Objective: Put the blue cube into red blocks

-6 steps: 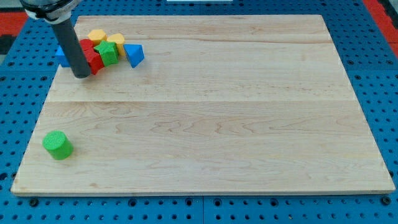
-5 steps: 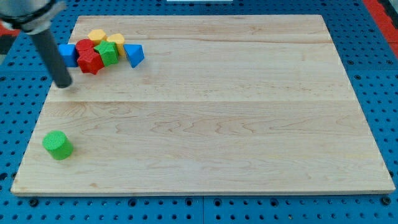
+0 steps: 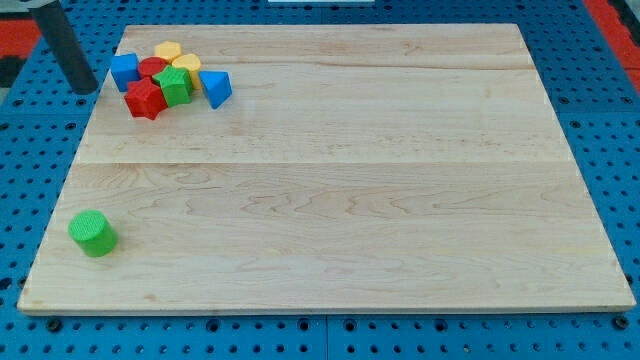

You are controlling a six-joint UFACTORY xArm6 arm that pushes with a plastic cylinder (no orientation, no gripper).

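My tip (image 3: 84, 88), a bare rod with no claw, is hovering just left of the blue cube (image 3: 124, 71), which is touching the red blocks (image 3: 148, 90); pushing off-centre risks scattering the far-left cluster.

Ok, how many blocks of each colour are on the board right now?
Blue: 2, cube and triangle
Red: 2, star and one behind
Yellow: 2
Green: 2, star and cylinder
Total: 8
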